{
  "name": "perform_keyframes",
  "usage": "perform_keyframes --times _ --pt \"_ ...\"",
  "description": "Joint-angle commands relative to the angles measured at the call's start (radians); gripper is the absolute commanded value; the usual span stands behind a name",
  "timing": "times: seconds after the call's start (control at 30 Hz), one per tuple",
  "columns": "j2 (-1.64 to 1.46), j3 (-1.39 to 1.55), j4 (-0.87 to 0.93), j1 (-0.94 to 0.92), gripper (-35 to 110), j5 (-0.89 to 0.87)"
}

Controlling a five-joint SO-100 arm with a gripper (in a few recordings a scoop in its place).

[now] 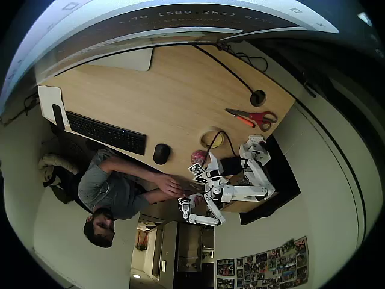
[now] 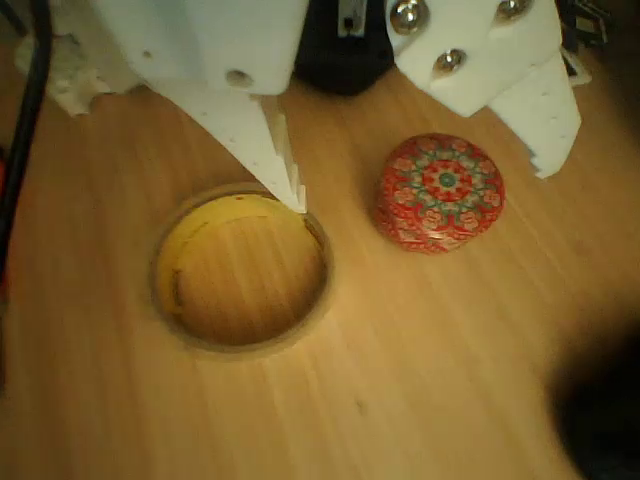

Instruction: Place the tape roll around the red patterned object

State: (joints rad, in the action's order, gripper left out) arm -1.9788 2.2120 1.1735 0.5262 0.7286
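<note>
**End effector open over tape roll, nothing lifted yet**

End effector [image 2: 420,190] spread wide and empty, one finger tip at the rim of the tape roll [image 2: 242,268]. Roll lies flat on the counter [image 2: 420,380], hole up, no long axis. Red patterned object [image 2: 440,192] sits just beside it, apart. Risk: the other finger knocks the object, or a thin rim grip slips.

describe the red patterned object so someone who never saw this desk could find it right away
On the wooden desk, look at the edge where the white robot arm stands. Just in front of its gripper lies the tape roll, a flat tan ring, and right beside it, apart from it, sits the red patterned object. It is a small solid dome with a red, green and pale floral pattern, unlike the hollow plain ring.
</note>
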Motion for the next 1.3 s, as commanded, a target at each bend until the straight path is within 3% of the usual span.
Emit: perform_keyframes --times 0.0,0.6,1.27 --pt "0.034 0.006 0.005 0.02 54 -0.02" --pt "0.14 -0.005 -0.058 -0.147 53 0.055" --pt "0.334 -0.069 -0.173 -0.137 51 0.058"
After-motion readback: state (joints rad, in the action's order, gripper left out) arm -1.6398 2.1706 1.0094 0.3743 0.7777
